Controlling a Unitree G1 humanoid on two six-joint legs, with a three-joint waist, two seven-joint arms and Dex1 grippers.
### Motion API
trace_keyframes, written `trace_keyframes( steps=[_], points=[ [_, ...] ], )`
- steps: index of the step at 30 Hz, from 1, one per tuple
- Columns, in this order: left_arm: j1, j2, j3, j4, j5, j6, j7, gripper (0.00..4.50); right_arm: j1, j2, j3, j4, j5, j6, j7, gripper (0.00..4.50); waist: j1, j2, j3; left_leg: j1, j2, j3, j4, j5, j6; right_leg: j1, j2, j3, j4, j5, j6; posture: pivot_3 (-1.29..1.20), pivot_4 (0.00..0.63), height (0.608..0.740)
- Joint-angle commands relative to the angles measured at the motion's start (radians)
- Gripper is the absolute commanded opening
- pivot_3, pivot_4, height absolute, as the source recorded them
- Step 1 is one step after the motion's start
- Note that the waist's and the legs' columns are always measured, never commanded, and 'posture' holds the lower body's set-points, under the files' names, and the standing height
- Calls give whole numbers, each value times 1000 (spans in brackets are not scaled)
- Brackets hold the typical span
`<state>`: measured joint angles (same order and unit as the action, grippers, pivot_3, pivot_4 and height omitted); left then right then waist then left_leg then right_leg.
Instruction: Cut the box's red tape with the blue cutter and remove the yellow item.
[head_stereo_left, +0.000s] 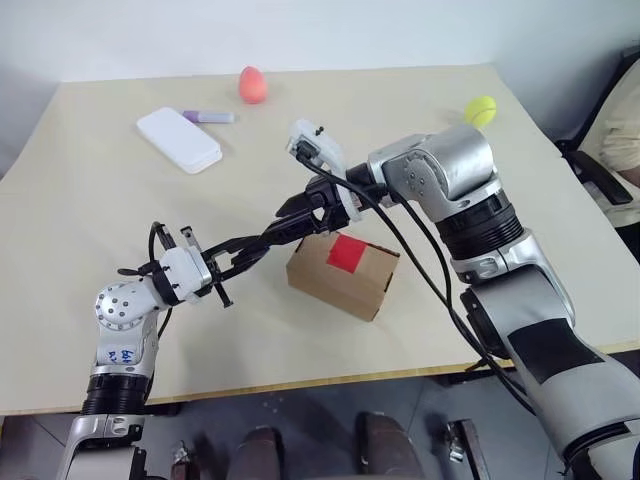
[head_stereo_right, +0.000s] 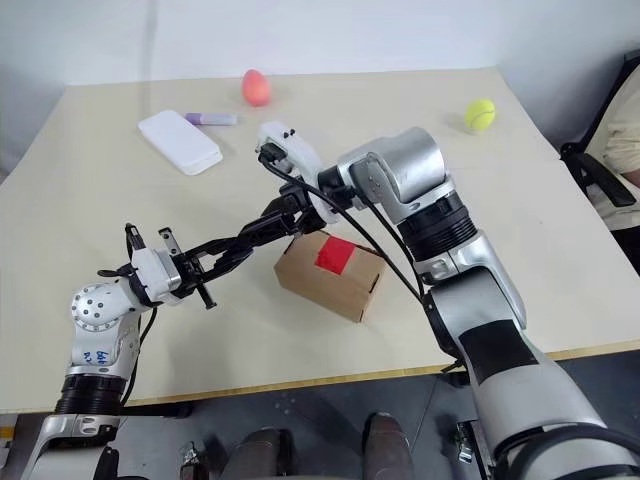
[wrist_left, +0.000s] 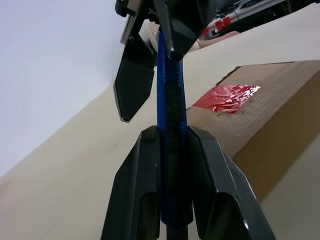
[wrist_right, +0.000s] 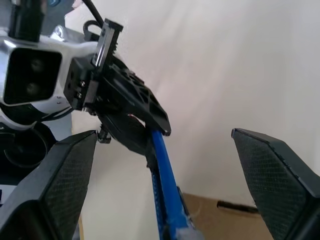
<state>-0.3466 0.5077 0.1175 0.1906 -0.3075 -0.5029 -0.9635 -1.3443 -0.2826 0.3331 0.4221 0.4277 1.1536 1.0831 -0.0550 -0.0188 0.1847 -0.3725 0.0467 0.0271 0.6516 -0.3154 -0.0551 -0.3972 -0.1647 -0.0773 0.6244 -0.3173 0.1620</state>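
Observation:
The brown box (head_stereo_left: 350, 282) sits mid-table with the square of red tape (head_stereo_left: 347, 252) on its top. My left gripper (head_stereo_left: 252, 251) is shut on the blue cutter (wrist_left: 167, 100), which points up and right over the box's left corner. My right gripper (wrist_right: 164, 134) reaches in from above, open. Its fingers (wrist_right: 60, 180) stand wide on either side of the cutter's (wrist_right: 162, 170) far end without touching it. The left wrist view shows the tape (wrist_left: 227, 97) just beside the cutter. The yellow item is in view.
At the back left lie a white case (head_stereo_left: 179, 139) and a purple marker (head_stereo_left: 208, 117), with a pinkish-red egg (head_stereo_left: 252, 84) behind them. A tennis ball (head_stereo_left: 481, 110) rests at the back right. A person (head_stereo_left: 625, 130) sits beyond the table's right edge.

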Motion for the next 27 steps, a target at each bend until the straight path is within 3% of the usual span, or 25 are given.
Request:
trace_keyframes(
  steps=[1,14,18,21,27],
  points=[
    [-9,10,9,-30,0,-12,23,429,-29,-3,1,17,-12,-34,33,4459,1,0,0,0,0,0,0,0,0,0,0,0,0,0,0,0,150,740],
    [-12,24,12,-22,-3,-7,45,429,-31,-17,11,13,-39,-56,84,238,0,0,0,0,0,0,0,0,0,0,0,0,0,0,0,0,150,740],
    [-7,26,14,-26,-4,60,71,429,-15,-38,12,-47,-23,-32,96,171,0,0,0,0,0,0,0,0,0,0,0,0,0,0,0,0,150,740],
    [-12,24,31,-30,9,144,139,1453,-8,-49,-6,-79,-11,-17,88,171,1,0,0,0,0,0,0,0,0,0,0,0,0,0,0,0,150,740],
    [-8,109,117,-25,9,265,216,3137,16,-88,-71,-145,7,18,34,170,-1,0,0,0,0,0,-1,0,0,0,0,0,0,0,0,0,150,740]
  ],
)
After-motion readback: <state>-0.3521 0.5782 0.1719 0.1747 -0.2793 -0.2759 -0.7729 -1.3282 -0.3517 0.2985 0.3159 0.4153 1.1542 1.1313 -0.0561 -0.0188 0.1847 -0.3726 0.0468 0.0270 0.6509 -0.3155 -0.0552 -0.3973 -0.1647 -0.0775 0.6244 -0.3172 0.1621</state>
